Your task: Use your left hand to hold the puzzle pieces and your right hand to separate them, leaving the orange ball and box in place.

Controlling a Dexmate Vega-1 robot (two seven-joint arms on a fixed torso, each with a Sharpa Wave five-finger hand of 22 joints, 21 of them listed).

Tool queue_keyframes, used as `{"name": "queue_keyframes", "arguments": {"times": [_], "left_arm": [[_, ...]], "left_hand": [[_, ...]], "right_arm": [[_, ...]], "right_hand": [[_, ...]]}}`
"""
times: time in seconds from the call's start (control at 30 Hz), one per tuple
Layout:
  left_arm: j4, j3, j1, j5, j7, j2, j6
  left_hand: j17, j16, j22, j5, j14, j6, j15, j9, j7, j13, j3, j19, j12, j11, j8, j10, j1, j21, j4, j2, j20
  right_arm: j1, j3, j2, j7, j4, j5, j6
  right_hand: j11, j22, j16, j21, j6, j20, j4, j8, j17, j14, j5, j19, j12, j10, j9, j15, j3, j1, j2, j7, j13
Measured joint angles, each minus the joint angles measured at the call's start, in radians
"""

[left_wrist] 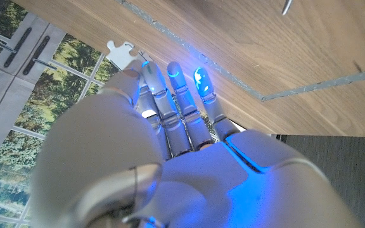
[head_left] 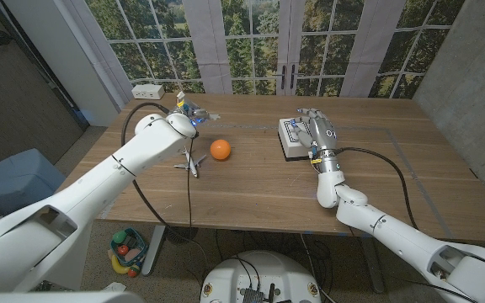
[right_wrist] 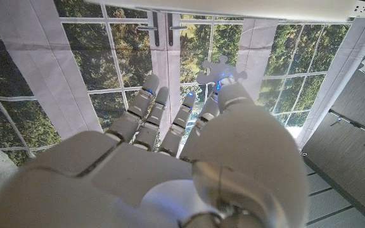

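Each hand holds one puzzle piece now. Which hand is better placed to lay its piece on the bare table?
Probably left. The left hand pinches its piece close to the bare table; the right hand hovers over the box.
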Motion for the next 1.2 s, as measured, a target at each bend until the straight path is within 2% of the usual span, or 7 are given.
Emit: {"name": "queue_keyframes", "arguments": {"times": [0.23, 0.7, 0.77, 0.83, 1.03, 1.07, 1.2], "left_arm": [[0.038, 0.052, -0.038, 0.096, -0.072, 0.027, -0.025], [0.14, 0.265, -0.187, 0.347, -0.248, 0.052, 0.051], [0.14, 0.265, -0.187, 0.369, -0.265, 0.052, 0.059], [0.171, 0.323, -0.225, 0.404, -0.291, 0.047, 0.071], [0.171, 0.323, -0.225, 0.47, -0.347, 0.047, 0.1], [0.21, 0.381, -0.262, 0.478, -0.354, 0.032, 0.104], [0.231, 0.41, -0.282, 0.51, -0.381, 0.02, 0.125]], "left_hand": [[-0.01, -0.03, -0.023, -0.03, -0.005, -0.038, 0.005, 0.066, -0.011, -0.015, 0.004, 0.005, -0.011, -0.014, 0.0, -0.021, -0.019, 0.0, -0.004, 0.019, -0.005], [-0.023, -0.061, -0.055, -0.062, -0.007, -0.047, 0.004, 0.103, -0.02, -0.044, 0.037, 0.001, -0.027, -0.015, 0.006, -0.036, -0.044, 0.0, 0.005, 0.015, -0.009], [-0.023, -0.061, -0.056, -0.066, -0.007, -0.047, 0.004, 0.103, -0.02, -0.049, 0.037, 0.0, -0.027, -0.015, 0.006, -0.036, -0.047, 0.0, 0.005, 0.018, -0.011], [-0.023, -0.064, -0.06, -0.07, -0.007, -0.047, 0.004, 0.103, -0.02, -0.049, 0.039, -0.002, -0.027, -0.015, 0.006, -0.036, -0.048, 0.0, 0.003, 0.016, -0.013], [-0.02, -0.072, -0.074, -0.093, -0.007, -0.079, 0.004, 0.153, -0.024, -0.046, 0.04, -0.007, -0.03, -0.031, 0.007, -0.053, -0.086, 0.0, 0.004, 0.004, -0.017], [-0.017, -0.072, -0.078, -0.097, -0.008, -0.086, 0.003, 0.154, -0.024, -0.046, 0.038, -0.007, -0.03, -0.036, 0.007, -0.058, -0.09, 0.0, 0.006, 0.0, -0.018], [-0.009, -0.081, -0.091, -0.117, -0.03, -0.133, 0.004, 0.15, -0.031, -0.046, 0.028, -0.017, -0.041, -0.043, 0.0, -0.083, -0.116, 0.0, 0.005, -0.012, -0.019]], "right_arm": [[0.02, -0.021, 0.013, -0.017, 0.034, -0.005, -0.034], [0.049, -0.059, 0.028, -0.041, 0.075, 0.002, -0.125], [0.05, -0.062, 0.028, -0.041, 0.075, 0.002, -0.125], [0.051, -0.067, 0.027, -0.041, 0.075, 0.007, -0.145], [0.052, -0.073, 0.024, -0.041, 0.07, 0.007, -0.145], [0.052, -0.074, 0.024, -0.041, 0.069, 0.013, -0.165], [0.052, -0.077, 0.022, -0.041, 0.067, 0.017, -0.178]], "right_hand": [[-0.003, 0.0, -0.007, 0.0, 0.0, 0.0, 0.0, -0.006, 0.0, 0.0, 0.0, 0.0, 0.0, 0.003, 0.0, 0.0, 0.0, 0.0, 0.0, 0.0, 0.0], [0.001, 0.0, -0.016, 0.0, -0.036, 0.0, -0.008, -0.018, -0.007, 0.008, 0.004, 0.0, -0.005, 0.007, 0.005, 0.0, 0.0, 0.0, 0.0, 0.018, 0.0], [0.001, 0.0, -0.021, 0.0, -0.05, -0.003, -0.008, -0.026, -0.007, 0.008, 0.004, -0.004, -0.008, 0.007, 0.006, 0.0, 0.0, 0.007, 0.007, 0.023, 0.0], [0.004, 0.0, -0.024, 0.0, -0.07, 0.002, -0.008, -0.035, -0.007, 0.008, 0.004, -0.01, -0.012, 0.003, 0.007, 0.0, 0.0, 0.008, 0.008, 0.027, 0.0], [0.009, 0.0, -0.035, 0.0, -0.144, -0.002, -0.004, -0.065, -0.012, 0.007, 0.008, -0.016, -0.023, -0.028, 0.01, 0.0, -0.004, -0.004, -0.004, 0.022, 0.004], [0.007, 0.0, -0.035, 0.0, -0.158, -0.002, -0.004, -0.07, -0.012, 0.007, 0.008, -0.016, -0.023, -0.03, 0.01, 0.0, -0.004, -0.004, -0.004, 0.019, 0.005], [0.015, 0.0, -0.039, 0.0, -0.215, 0.002, -0.004, -0.096, -0.012, 0.004, 0.008, -0.02, -0.032, -0.052, 0.01, -0.002, -0.004, -0.004, -0.004, 0.008, 0.005]]}}
